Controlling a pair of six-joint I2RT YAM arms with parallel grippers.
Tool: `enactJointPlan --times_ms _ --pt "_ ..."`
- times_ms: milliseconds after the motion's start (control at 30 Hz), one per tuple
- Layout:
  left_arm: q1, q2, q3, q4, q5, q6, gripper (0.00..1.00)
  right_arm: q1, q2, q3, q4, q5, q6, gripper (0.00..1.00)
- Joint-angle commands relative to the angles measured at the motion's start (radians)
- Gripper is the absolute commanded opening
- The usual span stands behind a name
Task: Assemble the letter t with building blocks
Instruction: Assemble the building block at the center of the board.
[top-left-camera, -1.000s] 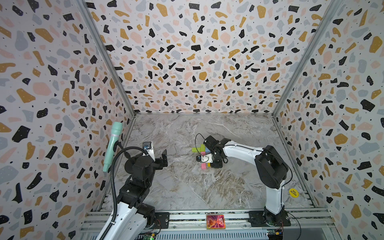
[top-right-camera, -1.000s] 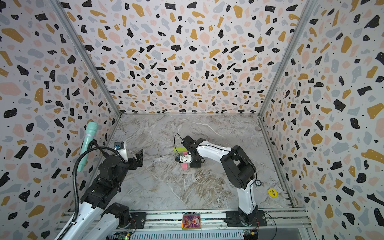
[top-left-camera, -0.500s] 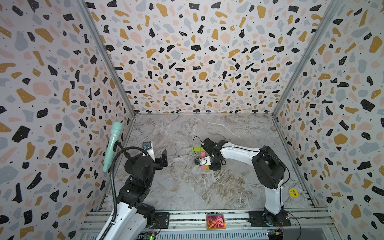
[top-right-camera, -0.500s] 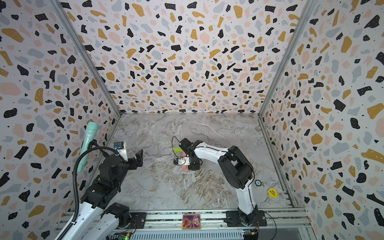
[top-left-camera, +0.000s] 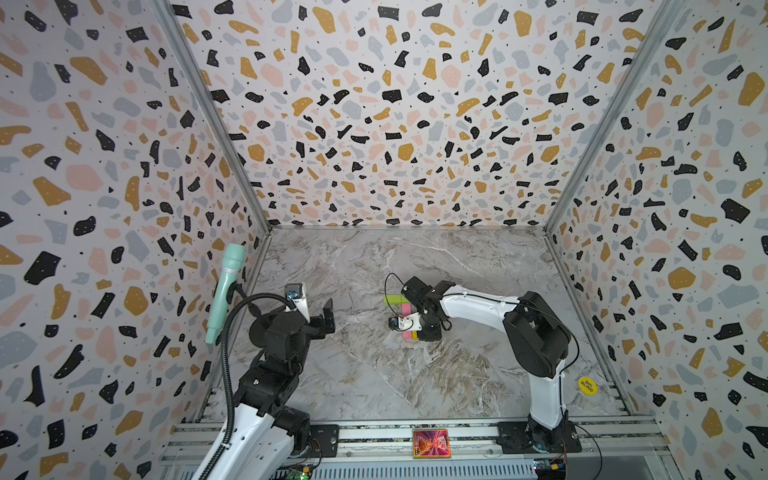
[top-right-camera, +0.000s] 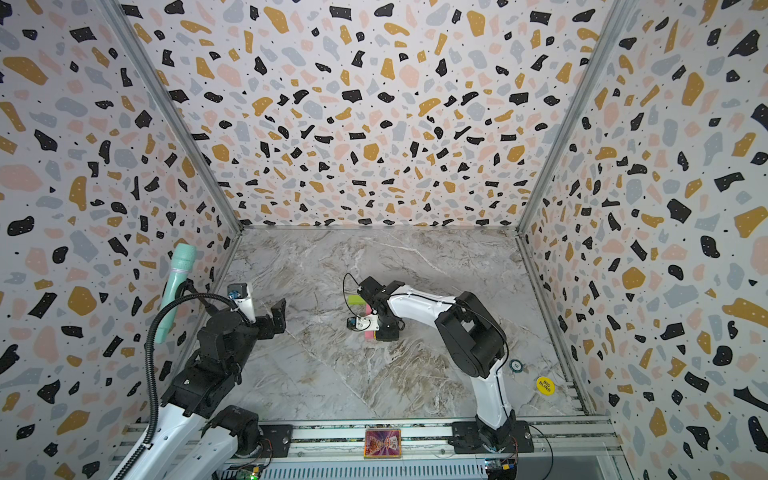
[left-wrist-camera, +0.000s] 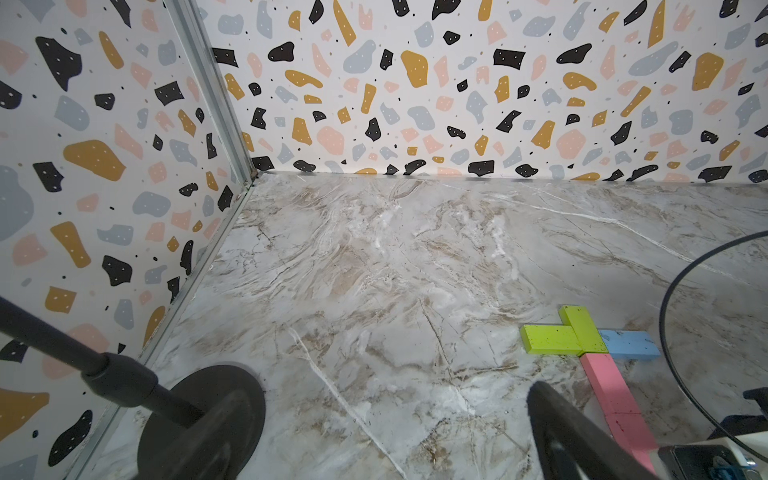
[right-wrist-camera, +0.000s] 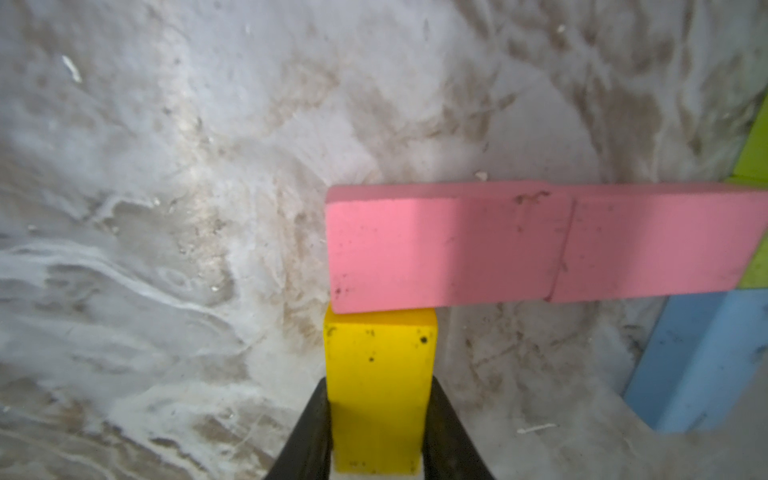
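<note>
The letter t lies flat on the marble floor: two lime green bricks and a light blue brick form the crossbar, and two pink bricks end to end form the stem. My right gripper is shut on the yellow brick, whose end touches the side of the last pink brick at the foot. In both top views the right gripper hides most of the figure; a green brick shows. My left gripper hovers open and holds nothing, left of the bricks.
A teal microphone stands by the left wall on a dark stand with a round base. A yellow disc lies by the right wall, and a small card sits on the front rail. Patterned walls enclose three sides.
The right arm has edged a little left and toward the front, keeping the yellow brick in its grip. The left arm has not moved.
</note>
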Motion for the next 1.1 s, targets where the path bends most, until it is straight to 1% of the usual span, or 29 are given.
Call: enactJointPlan --times_ms 0,133,467,500,533,867,900,933,1067 --pt "-0.003 -0.007 -0.002 0.008 -0.011 0.005 0.99 0.003 0.021 0.013 -0.017 0.011 0.007 0.15" --pt "-0.003 -0.008 -0.002 0.008 -0.011 0.003 1.00 0.003 0.023 0.009 -0.011 0.016 0.011 0.17" --pt "-0.003 -0.008 -0.002 0.010 -0.013 0.004 0.99 -0.002 0.036 0.014 -0.015 0.018 0.022 0.19" --pt "-0.003 -0.008 -0.002 0.009 -0.014 0.004 0.99 -0.003 0.035 0.014 -0.016 0.016 0.023 0.31" --pt "-0.003 -0.007 -0.002 0.009 -0.015 0.004 0.99 -0.004 0.035 0.014 -0.017 0.017 0.023 0.33" --pt "-0.003 -0.004 -0.003 0.009 -0.013 0.005 0.99 -0.013 0.035 0.015 -0.020 0.008 0.027 0.35" --pt "-0.003 -0.004 -0.002 0.008 -0.013 0.004 0.99 -0.014 0.034 0.014 -0.020 0.008 0.028 0.54" --pt "-0.003 -0.004 -0.002 0.010 -0.015 0.004 0.99 -0.014 0.032 0.014 -0.019 0.007 0.026 0.66" --pt "-0.002 -0.002 -0.002 0.010 -0.013 0.005 0.99 -0.017 0.035 0.015 -0.022 0.003 0.027 0.68"
